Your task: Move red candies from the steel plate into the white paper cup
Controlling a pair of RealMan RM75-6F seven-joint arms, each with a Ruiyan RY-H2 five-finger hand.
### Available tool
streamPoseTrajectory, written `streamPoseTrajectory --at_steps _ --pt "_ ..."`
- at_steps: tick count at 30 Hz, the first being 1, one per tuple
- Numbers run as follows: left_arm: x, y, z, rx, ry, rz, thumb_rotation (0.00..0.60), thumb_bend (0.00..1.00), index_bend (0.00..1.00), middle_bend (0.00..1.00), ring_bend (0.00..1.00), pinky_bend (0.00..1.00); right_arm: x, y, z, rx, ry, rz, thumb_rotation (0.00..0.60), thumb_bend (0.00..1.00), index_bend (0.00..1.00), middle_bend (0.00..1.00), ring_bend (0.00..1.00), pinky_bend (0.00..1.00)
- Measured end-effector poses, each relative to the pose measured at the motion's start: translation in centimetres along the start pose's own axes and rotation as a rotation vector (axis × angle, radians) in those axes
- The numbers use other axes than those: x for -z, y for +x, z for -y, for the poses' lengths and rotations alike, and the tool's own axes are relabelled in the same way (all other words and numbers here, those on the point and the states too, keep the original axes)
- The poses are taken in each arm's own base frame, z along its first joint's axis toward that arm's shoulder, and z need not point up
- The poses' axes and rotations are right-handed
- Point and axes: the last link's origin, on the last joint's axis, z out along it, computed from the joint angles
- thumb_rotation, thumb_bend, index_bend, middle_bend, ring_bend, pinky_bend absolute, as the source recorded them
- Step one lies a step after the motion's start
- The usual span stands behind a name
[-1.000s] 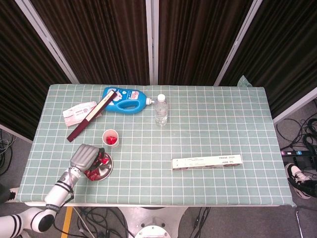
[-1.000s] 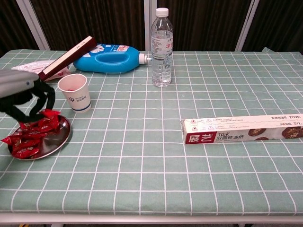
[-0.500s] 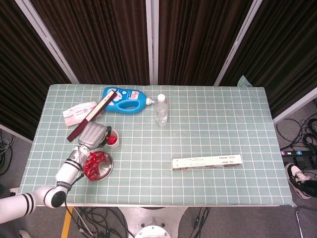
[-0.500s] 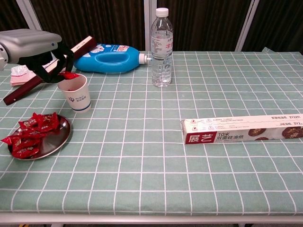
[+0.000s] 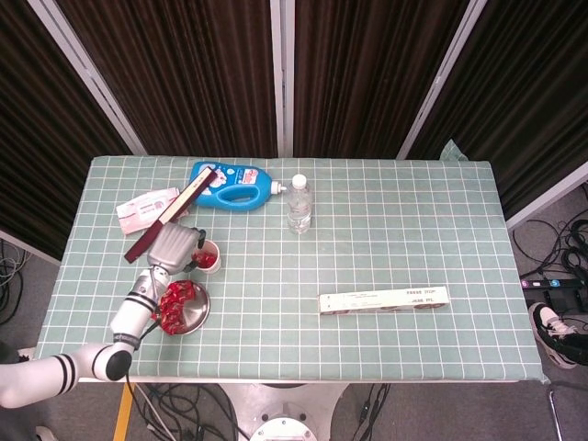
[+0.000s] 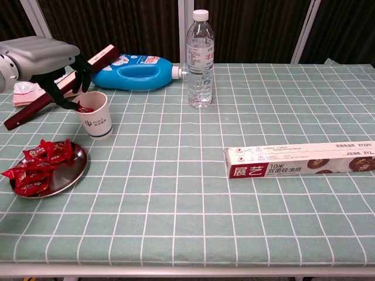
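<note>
- My left hand (image 6: 50,61) hovered over the upright white paper cup (image 6: 94,115), dark fingers (image 6: 69,102) curled down to its rim; I could not tell whether they pinched a candy.
- Red candies (image 6: 36,167) lay heaped on the steel plate (image 6: 65,177), near the cup.
- Both views showed red inside the cup (image 5: 208,257).
- My right hand appeared in neither view.

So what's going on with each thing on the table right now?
left hand: over the cup's mouth, fingers pointing down at a red candy there; whether it grips the candy can't be told
white paper cup: upright, red candy inside
steel plate: flat, holds a pile of red candies
water bottle: upright, capped
blue jug: lying on its side
long box: lying flat
</note>
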Motion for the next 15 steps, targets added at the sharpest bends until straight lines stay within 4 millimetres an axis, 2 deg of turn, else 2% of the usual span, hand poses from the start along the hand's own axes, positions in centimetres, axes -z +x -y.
streamPoseTrajectory --at_steps 5,10,15 --pt "1.2 0.6 0.8 0.026 0.024 -0.04 0.6 0.2 0.51 0.56 0.94 1.0 0.0 0.0 0.0 -0.001 0.003 -0.001 0.6 0.03 0.0 0.14 0.0 0.36" --pt "4.4 1.2 2.3 0.06 0.042 -0.098 0.6 0.2 0.5 0.53 0.94 1.0 -0.2 -0.1 0.3 -0.002 0.016 0.005 0.6 0.03 0.0 0.14 0.0 0.36" --pt "8.2 -0.6 2.7 0.042 0.007 -0.066 0.6 0.19 0.49 0.5 0.94 1.0 -0.3 -0.2 0.6 -0.005 0.03 0.007 0.6 0.03 0.0 0.14 0.0 0.36"
